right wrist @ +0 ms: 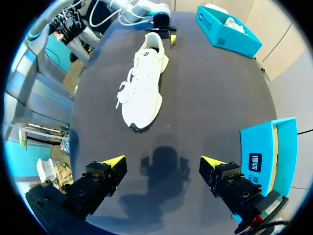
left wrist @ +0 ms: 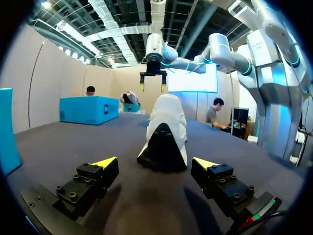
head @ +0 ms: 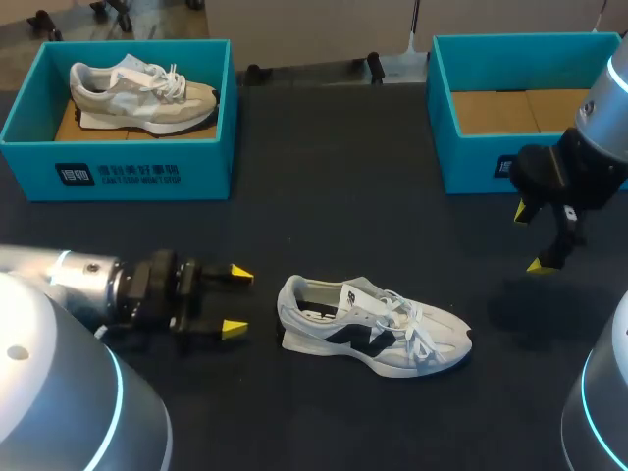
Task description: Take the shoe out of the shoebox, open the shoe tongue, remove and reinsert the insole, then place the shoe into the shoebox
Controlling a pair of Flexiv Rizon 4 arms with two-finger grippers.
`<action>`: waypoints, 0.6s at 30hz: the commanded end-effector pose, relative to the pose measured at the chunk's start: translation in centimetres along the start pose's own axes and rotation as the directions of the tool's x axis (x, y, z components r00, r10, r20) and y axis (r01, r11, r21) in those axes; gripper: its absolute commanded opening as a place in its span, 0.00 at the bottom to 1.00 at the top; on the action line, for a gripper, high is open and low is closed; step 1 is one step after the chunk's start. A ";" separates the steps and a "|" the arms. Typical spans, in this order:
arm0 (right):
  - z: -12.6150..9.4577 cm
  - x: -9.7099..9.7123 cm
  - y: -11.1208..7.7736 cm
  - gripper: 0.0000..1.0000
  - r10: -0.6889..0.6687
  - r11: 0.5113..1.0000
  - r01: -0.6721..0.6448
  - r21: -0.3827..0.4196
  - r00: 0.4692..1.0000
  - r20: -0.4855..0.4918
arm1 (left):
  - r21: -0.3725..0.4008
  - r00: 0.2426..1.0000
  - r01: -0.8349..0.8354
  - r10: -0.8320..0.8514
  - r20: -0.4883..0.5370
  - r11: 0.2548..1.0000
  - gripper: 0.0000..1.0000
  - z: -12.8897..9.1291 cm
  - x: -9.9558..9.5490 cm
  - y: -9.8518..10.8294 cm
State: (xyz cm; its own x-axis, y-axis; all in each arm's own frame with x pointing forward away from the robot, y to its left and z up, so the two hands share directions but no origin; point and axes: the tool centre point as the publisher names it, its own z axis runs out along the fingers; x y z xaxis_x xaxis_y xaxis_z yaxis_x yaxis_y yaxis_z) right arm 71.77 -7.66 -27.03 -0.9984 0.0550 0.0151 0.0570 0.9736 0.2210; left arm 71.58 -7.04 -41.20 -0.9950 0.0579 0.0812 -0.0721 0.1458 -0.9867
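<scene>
Between the two arms, on the dark matte desk (head: 334,196), the soft-looking white shoe (head: 373,329) lay on its sole, heel toward the left jaws, which stood wide open and empty just beside it. Near the empty teal cardboard shoebox (head: 469,162) the right jaws hung open too, holding nothing. Taking out looked done; tongue, insole and return seemed yet to do. Laces lay loose and floppy; the box walls looked stiff.
</scene>
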 end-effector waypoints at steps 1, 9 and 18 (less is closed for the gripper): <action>0.0 0.1 0.0 1.00 0.000 1.000 0.000 0.001 1.000 0.001 | 0.004 0.998 0.000 0.000 -0.063 1.000 1.00 1.4 -1.0 0.6; 0.0 0.1 0.0 1.00 0.000 1.000 0.000 0.001 1.000 0.001 | -0.006 0.993 -0.015 0.014 -0.121 1.000 1.00 3.1 -0.7 0.2; 0.0 0.1 0.0 1.00 0.000 1.000 0.000 0.001 1.000 0.001 | -0.018 0.982 -0.027 0.024 -0.185 0.999 1.00 5.6 0.1 0.0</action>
State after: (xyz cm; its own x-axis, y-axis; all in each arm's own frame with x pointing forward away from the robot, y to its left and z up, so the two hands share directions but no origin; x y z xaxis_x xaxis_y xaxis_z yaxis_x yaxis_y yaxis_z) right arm 71.77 -7.66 -27.03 -0.9984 0.0550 0.0151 0.0570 0.9736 0.2210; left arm 70.83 -11.71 -41.69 -0.9697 0.2308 0.0796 -0.0429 0.1598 -0.9862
